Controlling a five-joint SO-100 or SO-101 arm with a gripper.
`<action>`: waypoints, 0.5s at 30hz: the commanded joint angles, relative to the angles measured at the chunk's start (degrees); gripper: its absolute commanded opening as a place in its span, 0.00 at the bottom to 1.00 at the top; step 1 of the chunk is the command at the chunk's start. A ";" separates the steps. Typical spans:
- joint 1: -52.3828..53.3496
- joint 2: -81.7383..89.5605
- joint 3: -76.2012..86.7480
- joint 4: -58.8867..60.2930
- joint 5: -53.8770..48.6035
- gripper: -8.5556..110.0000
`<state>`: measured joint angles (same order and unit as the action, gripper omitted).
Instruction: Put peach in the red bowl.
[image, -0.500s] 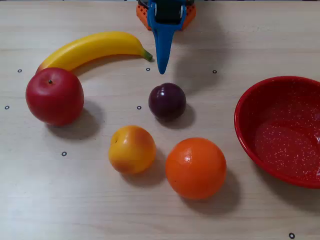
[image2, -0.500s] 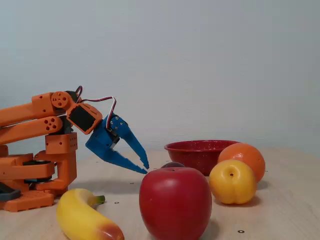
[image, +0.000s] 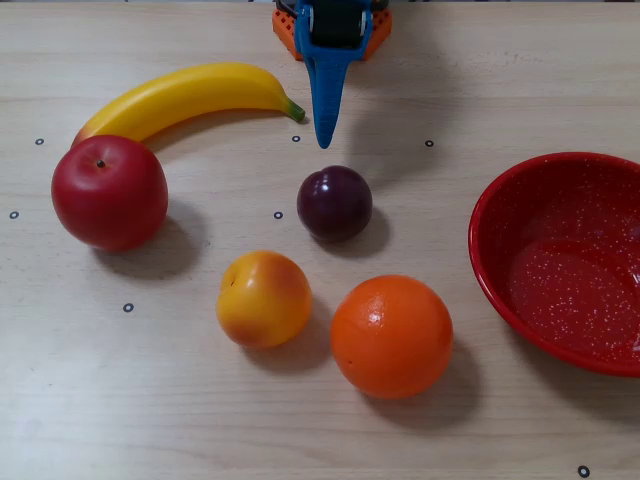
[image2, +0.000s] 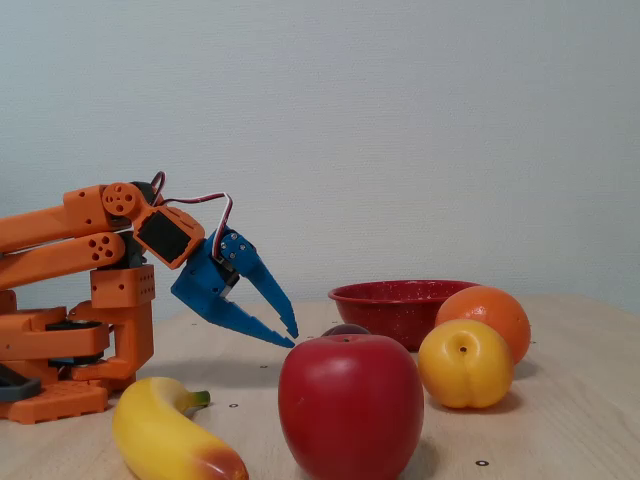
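Nothing has moved: gripper (image2: 292, 331) hangs above the table, fingers slightly apart and empty. Peach (image: 264, 298) rests beside orange (image: 391, 335), well apart from red bowl (image: 500, 205). Approach step: reach past the plum, descend

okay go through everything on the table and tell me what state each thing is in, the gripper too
gripper: open, empty, raised off the table
peach: on the table, not gripped, outside the bowl
red bowl: upright, empty
plum: on the table, nearest the gripper tips, untouched
orange: on the table, beside the peach
apple: upright, stem up
banana: lying flat
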<state>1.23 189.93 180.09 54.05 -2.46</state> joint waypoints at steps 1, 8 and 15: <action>-1.23 0.88 1.58 -2.29 0.35 0.07; -1.23 0.88 1.58 -2.29 -0.18 0.07; -1.23 0.88 1.58 -2.29 -0.09 0.07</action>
<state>0.79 189.93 180.09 54.05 -2.46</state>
